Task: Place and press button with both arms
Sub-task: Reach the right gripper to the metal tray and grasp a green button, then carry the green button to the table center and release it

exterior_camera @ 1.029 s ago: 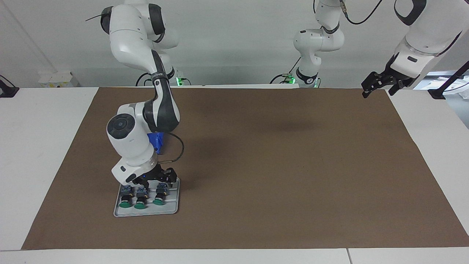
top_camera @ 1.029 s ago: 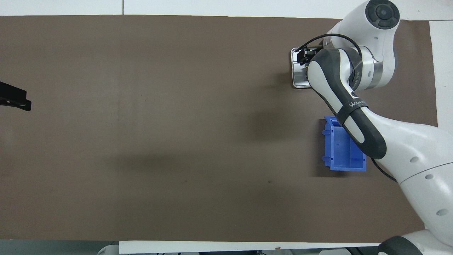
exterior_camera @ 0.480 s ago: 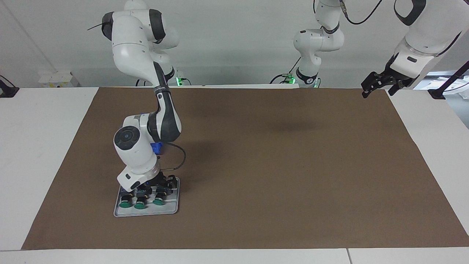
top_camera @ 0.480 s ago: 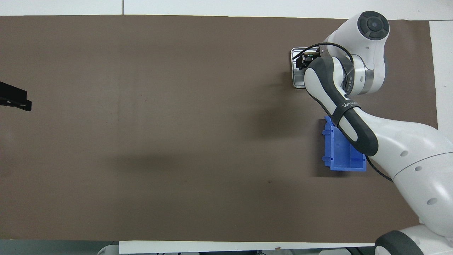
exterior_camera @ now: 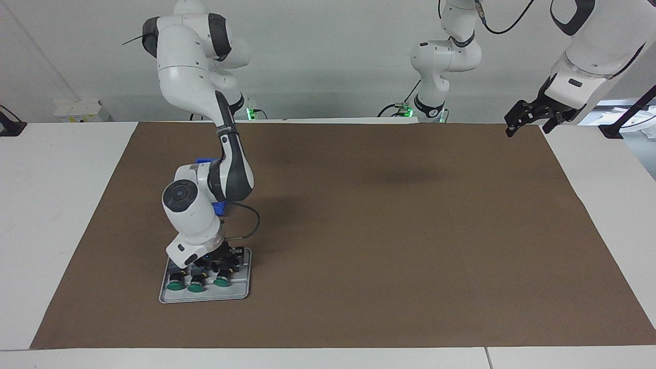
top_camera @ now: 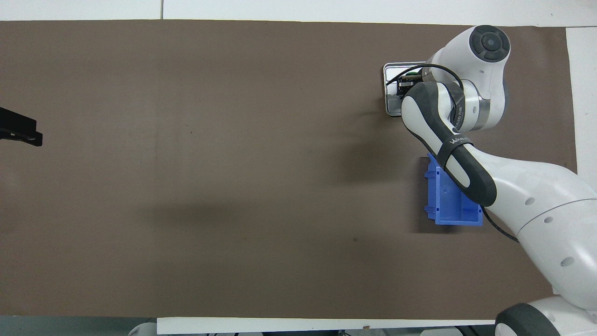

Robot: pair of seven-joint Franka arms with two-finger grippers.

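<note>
Right gripper (exterior_camera: 221, 260) sinks onto tray (exterior_camera: 241, 293) of buttons (exterior_camera: 221, 281) near the table's edge to pick one, grip indiscernible; left gripper (exterior_camera: 530, 117) waits.

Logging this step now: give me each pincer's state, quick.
Right pincer: down among the buttons on the grey tray; cannot tell its state.
Left pincer: waiting over the table's edge; cannot tell.

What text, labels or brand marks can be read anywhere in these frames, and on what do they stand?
"WANJI" or close to it, the last letters unclear: white lettering on the dark forearm cover of the right arm in the overhead view.
Buttons, tray and blue bin: no lettering can be made out.
</note>
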